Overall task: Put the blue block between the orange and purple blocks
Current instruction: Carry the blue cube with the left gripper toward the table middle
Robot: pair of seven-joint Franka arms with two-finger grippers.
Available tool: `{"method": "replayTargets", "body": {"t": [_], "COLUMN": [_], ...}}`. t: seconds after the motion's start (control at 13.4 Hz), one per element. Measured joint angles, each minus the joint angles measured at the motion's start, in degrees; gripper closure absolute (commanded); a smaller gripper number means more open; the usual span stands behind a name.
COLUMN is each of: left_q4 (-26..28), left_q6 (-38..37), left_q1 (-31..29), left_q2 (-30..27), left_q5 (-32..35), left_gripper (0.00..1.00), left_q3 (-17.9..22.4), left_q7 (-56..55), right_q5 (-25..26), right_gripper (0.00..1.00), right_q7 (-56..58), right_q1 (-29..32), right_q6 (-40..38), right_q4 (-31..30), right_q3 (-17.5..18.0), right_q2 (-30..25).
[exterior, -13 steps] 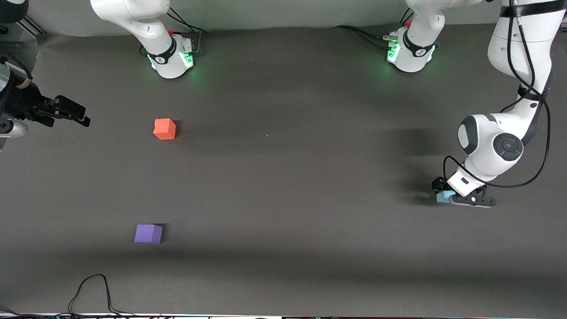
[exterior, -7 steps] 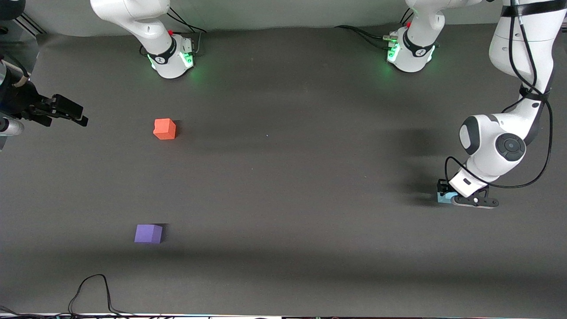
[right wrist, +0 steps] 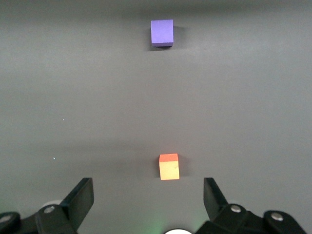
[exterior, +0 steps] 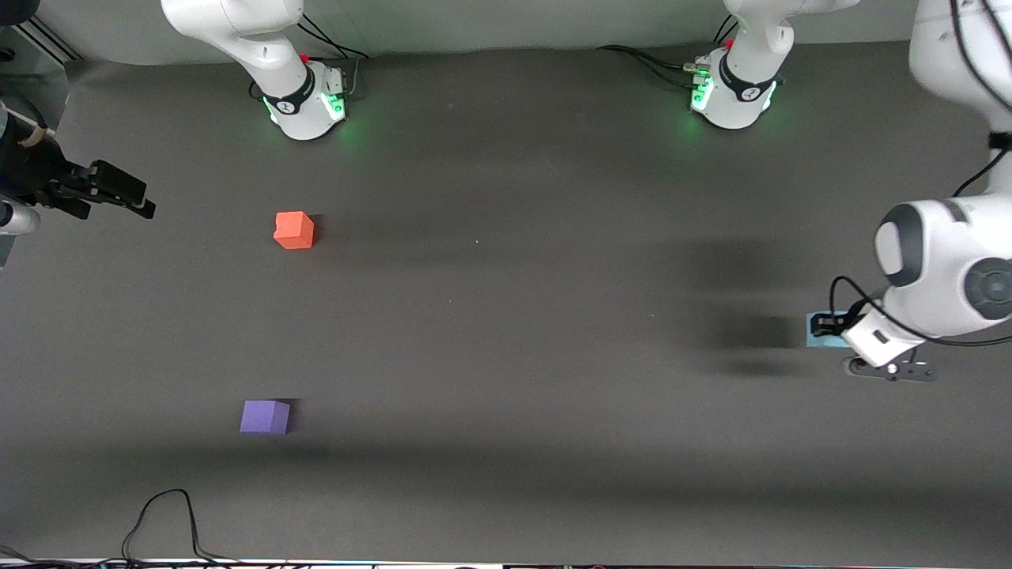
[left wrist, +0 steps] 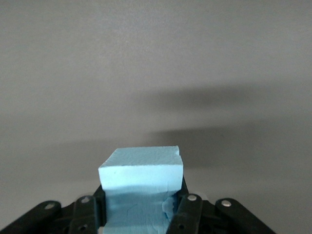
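- Step: transport just begun. Left gripper (exterior: 840,341) has its jaws pinching the blue block (exterior: 819,331), lifted off the table (exterior: 506,332) over the left arm's end; the left wrist view shows the blue block (left wrist: 141,187) clamped between the fingers (left wrist: 187,214) with shadow below it.
- Orange block (exterior: 294,230) and purple block (exterior: 265,416) sit on the table toward the right arm's end, well apart, purple nearer the front camera; the gap between them is free.
- Right gripper (exterior: 118,191) waits in the air at the right arm's end, jaws spread; its wrist view sees both cubes (right wrist: 169,166) (right wrist: 162,32).
- Next: carry the block across the table, lower it midway between the two cubes, release.
- Versus a second ago: block and left gripper have risen and drifted toward the table's left-arm edge; the cubes are unmoved, the right gripper barely shifted.
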State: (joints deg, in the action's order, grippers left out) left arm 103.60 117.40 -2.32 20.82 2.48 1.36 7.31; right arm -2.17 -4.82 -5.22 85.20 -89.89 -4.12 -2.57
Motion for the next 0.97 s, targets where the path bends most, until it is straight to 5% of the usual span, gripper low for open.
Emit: {"method": "replayTargets", "body": {"t": [0.22,0.52,0.97], "left_q4": [-5.99,-12.42,-25.97], "left_q6": [-9.78,-11.36,-6.58], "left_q1": [1.67,8.4,30.29], "left_q2": [-2.15,-1.24,10.98], "left_q5": [-0.52,-1.42,2.42], "left_gripper": [0.62,0.62,0.62], "left_q3": [-3.29,-12.8,-15.76], "left_q7": [-8.24,-34.13,-63.39], "right_q5": [0.0,0.0,0.0], "right_gripper": [0.0,0.0,0.0], "right_q7": [0.0,0.01,0.02], "right_q1": [-0.01,-0.07,-0.13], "right_q6": [-0.47,-0.74,-0.74], "right_q4": [0.0,0.0,-0.02], "right_q3": [0.0,0.12,0.14], "right_q2": [-0.37,-0.5,-0.5]}}
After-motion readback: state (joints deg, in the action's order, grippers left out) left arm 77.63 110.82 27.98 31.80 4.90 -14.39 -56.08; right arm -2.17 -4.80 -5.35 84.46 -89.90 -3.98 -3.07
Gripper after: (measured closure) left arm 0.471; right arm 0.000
